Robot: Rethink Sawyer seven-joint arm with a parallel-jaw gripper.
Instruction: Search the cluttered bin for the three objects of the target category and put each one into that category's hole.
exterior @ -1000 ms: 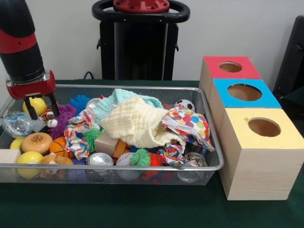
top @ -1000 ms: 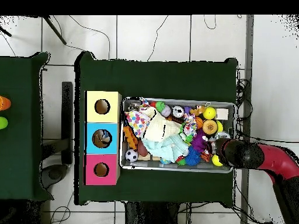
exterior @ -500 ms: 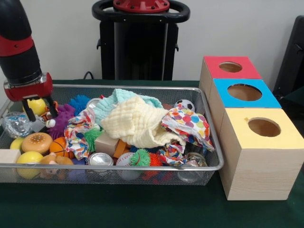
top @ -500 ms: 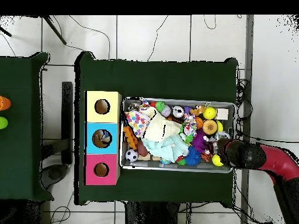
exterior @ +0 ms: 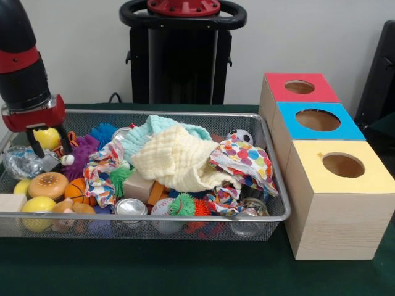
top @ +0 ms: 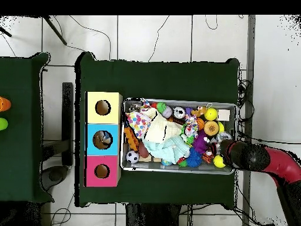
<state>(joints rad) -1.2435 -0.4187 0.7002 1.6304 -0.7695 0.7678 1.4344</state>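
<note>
Gripper (exterior: 46,143) hangs at the mesh bin's (exterior: 185,216) end, jaws spread in front of a yellow ball (exterior: 47,137), not clearly pinching. Beside my jaws lie the purple spiky toy (exterior: 83,150) and crinkled foil. Blue box (top: 103,140) seems to hold something; red and yellow look empty.

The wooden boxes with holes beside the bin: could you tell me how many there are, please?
3, in a row beside the wire bin: the red-topped box farthest back, the blue-topped box in the middle, the yellow-topped box nearest the camera. None seem hidden.
</note>
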